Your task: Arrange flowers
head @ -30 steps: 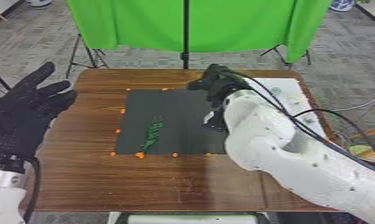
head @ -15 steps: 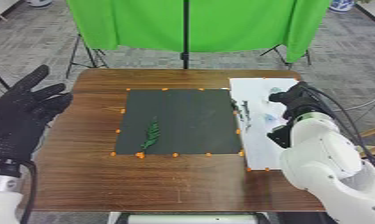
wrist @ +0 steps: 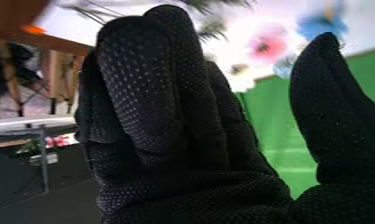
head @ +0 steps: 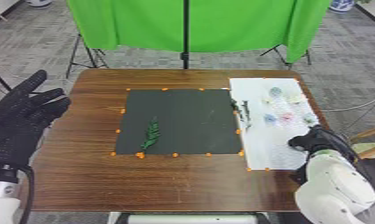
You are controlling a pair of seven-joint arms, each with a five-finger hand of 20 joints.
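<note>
The flowers (head: 286, 117) are seen near the right hand (head: 318, 140), beyond it. Its fingers are held bent, the thumb apart.

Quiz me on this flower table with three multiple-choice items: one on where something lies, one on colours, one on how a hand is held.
1. Where does the large green sprig lie?
A. On the white sheet
B. On the dark mat
C. On bare wood

2. Which colours show among the flowers on the white sheet?
A. Black and brown
B. Purple and black
C. Pink and blue

3. How is the right hand held?
A. Open and empty
B. In a fist
C. Curled round a stem

Answers:
1. B: the head view shows dark mat all around the sprig.
2. C: one flower is pink, another blue.
3. A: the right wrist view shows bent fingers, thumb apart, nothing between.
</note>
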